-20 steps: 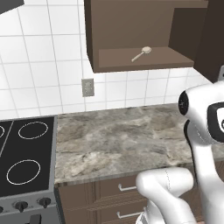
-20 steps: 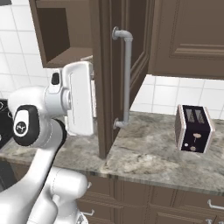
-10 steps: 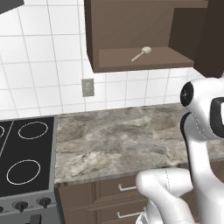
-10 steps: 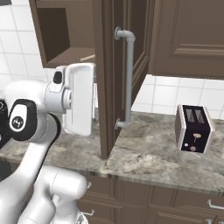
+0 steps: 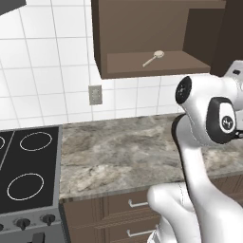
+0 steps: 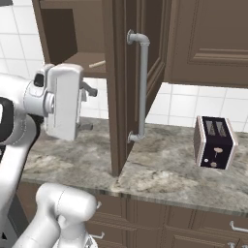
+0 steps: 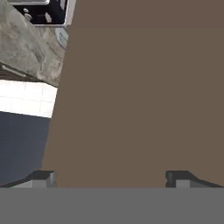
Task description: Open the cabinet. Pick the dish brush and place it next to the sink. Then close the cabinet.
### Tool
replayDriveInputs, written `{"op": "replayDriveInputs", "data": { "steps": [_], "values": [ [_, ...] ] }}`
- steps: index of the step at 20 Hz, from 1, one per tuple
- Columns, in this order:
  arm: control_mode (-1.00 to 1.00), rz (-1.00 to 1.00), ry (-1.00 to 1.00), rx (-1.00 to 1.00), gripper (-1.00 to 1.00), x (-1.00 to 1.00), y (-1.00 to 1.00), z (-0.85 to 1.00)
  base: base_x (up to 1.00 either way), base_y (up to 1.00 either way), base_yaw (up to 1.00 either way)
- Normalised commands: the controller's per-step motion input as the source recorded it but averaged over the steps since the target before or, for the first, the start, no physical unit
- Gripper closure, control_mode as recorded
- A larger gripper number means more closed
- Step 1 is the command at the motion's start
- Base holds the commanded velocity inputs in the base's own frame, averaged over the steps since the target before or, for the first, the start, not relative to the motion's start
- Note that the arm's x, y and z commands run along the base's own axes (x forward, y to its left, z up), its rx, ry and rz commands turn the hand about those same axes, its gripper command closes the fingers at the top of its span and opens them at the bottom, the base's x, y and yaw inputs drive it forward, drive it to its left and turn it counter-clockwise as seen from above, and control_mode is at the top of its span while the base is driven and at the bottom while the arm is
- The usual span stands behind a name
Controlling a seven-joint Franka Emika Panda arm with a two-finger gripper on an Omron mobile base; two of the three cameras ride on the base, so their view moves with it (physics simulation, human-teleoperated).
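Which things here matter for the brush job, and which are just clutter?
For the job:
- cabinet, door already swung open
- dish brush lying on the cabinet shelf
- tool, open and empty, near the inside of the door

Just lying about:
- toaster on the counter
- stove
- wall outlet
- lower drawers

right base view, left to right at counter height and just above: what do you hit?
Tool with open jaws → cabinet door's bar handle → toaster.
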Motion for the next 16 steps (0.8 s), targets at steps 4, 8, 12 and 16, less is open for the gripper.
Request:
{"op": "replayDriveInputs", "data": {
  "steps": [4, 8, 12, 16],
  "values": [
    [-1.0, 0.0, -0.21, 0.12, -1.0, 0.17, 0.57, 0.0, 0.0, 0.0, 0.0],
    [-1.0, 0.0, -0.27, 0.21, -1.0, 0.19, 0.46, -0.07, 0.0, 0.0, 0.0],
    [-1.0, 0.0, -0.31, 0.24, -1.0, 0.27, 0.34, -0.12, 0.0, 0.0, 0.0],
    [-1.0, 0.0, -0.32, 0.25, -1.0, 0.33, 0.22, -0.06, 0.0, 0.0, 0.0]
  ]
}}
